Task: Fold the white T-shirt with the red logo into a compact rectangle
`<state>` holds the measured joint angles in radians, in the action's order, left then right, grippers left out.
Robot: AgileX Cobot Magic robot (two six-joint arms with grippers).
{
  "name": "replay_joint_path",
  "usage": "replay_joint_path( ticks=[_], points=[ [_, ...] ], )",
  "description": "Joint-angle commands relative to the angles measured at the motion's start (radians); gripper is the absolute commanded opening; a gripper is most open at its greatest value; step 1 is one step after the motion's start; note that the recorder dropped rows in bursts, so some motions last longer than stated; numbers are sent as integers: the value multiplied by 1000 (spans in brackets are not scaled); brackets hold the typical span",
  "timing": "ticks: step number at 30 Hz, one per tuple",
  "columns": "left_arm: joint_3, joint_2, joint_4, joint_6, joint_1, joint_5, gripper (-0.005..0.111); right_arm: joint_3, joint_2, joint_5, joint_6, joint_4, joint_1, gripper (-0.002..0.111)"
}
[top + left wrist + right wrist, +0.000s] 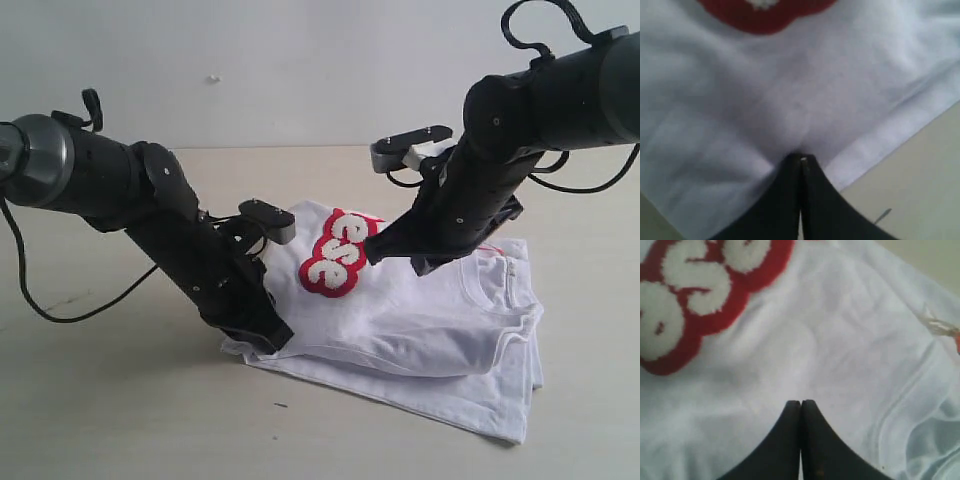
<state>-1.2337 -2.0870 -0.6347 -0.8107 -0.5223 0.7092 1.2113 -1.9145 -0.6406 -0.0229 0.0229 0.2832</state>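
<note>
The white T-shirt [420, 330] lies partly folded on the table, its collar [512, 285] to the right. Only the end of the red logo [338, 255] shows, on the top layer. My left gripper [272, 342] sits low at the shirt's left front edge. In the left wrist view it [801, 159] is shut, with white cloth [790, 100] puckered at its tips. Just right of the logo, my right gripper [374, 252] is over the shirt's middle. Seen from its wrist, it [800, 402] is shut with nothing visible between the fingers, near the logo [700, 295].
The shirt rests on a pale beige table [120, 420], with a white wall [300, 60] behind. A black cable [60, 310] hangs in a loop from the left arm. An orange neck tag [957, 341] shows near the collar.
</note>
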Motion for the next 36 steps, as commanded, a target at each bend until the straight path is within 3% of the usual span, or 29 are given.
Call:
replay_joint_path(
  ticks=[1,8,13,19,27,36],
  points=[
    [0,-25,130,109,-6,119,0,-2,-19,21,-5,-35,-42,0],
    [35,-16,225,194,-15,306,0,-2,-21,31,-5,-56,-106,0],
    [79,36,245,214,-17,236,0,-2,-21,26,8,-30,-109,0],
    [79,136,219,210,-17,211,0,-2,-23,9,164,151,-109,10],
    [147,169,162,277,-17,-132,0,-2,-115,-17,198,174,-109,10],
    [167,94,220,296,-13,-42,0,16,-162,94,198,161,-109,10]
  ],
)
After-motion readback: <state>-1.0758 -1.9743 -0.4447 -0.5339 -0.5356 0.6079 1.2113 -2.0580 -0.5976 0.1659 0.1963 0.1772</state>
